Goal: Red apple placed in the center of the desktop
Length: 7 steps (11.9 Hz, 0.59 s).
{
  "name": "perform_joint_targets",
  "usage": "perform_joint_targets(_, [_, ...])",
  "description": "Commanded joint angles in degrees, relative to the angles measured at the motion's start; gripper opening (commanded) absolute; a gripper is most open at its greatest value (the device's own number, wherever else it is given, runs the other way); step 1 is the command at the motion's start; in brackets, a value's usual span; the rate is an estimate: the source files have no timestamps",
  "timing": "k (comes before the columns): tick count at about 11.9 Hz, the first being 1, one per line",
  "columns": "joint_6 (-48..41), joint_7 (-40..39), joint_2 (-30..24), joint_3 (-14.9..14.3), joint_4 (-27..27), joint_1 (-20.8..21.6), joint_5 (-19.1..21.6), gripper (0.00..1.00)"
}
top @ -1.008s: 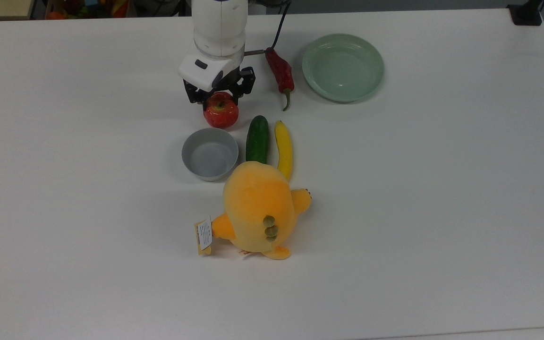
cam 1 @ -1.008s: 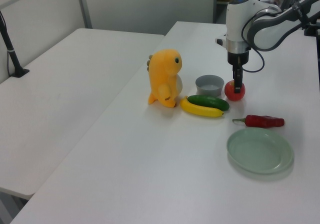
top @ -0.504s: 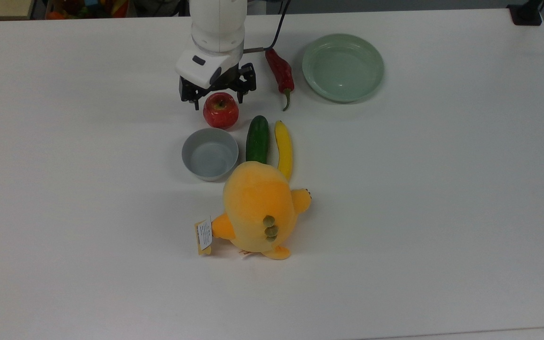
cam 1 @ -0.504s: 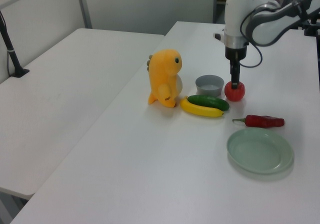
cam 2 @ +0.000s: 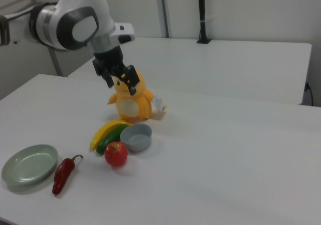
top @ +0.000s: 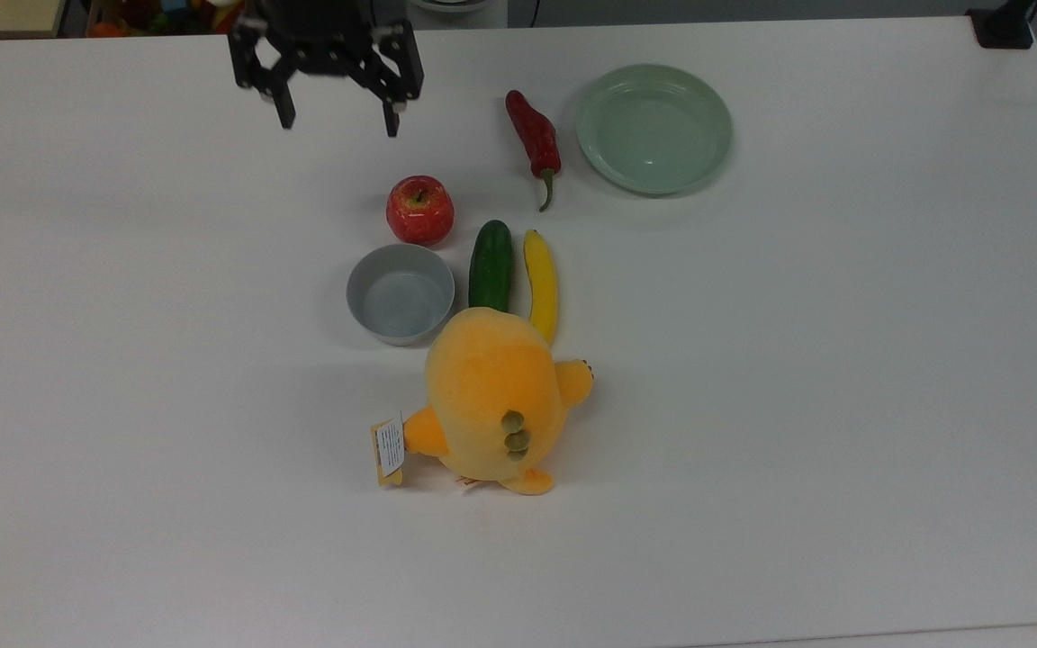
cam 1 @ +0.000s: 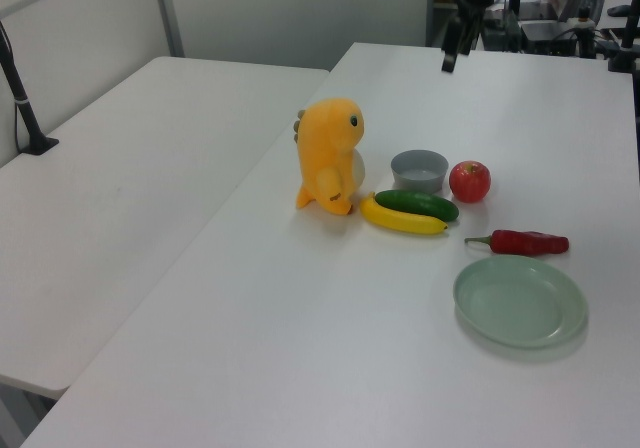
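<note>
Top view: the gripper (top: 336,115) hung with its fingers spread wide and nothing between them, up near the far edge of the desktop (top: 843,405) — a second earlier it was down around the red apple (top: 420,210), and half a second ago it sat just above it, already parted. The apple had not shifted between frames. It rested free on the desktop, well apart from the gripper, roughly midway across the width and nearer the far edge than the near one. It stood upright, stem dimple facing up with a yellowish patch around it; being round, it had no clear long axis.

Just beside it on the near side sat the grey bowl (top: 401,293). To the top view's right of the bowl lay the cucumber (top: 491,265) and banana (top: 542,285), side by side. The orange plush toy (top: 493,399) stood nearer still. The red chili (top: 534,138) and green plate (top: 653,128) lay toward the far edge, to the top view's right.

Right view: the gripper (cam 2: 120,82) was raised — above the table, in front of the plush.
</note>
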Motion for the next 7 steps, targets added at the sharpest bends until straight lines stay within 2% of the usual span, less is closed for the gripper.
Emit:
perform_joint_targets(1, [-0.90, 17.47, 1.01, 0.34, 1.81, 2.22, 1.53, 1.00])
perform_joint_targets(5, [-1.77, 5.16, 0.92, 0.44, 1.72, 2.58, 0.02, 1.00])
perform_joint_targets(7, [-4.14, 3.54, 0.84, 0.44, 1.72, 2.58, 0.02, 1.00])
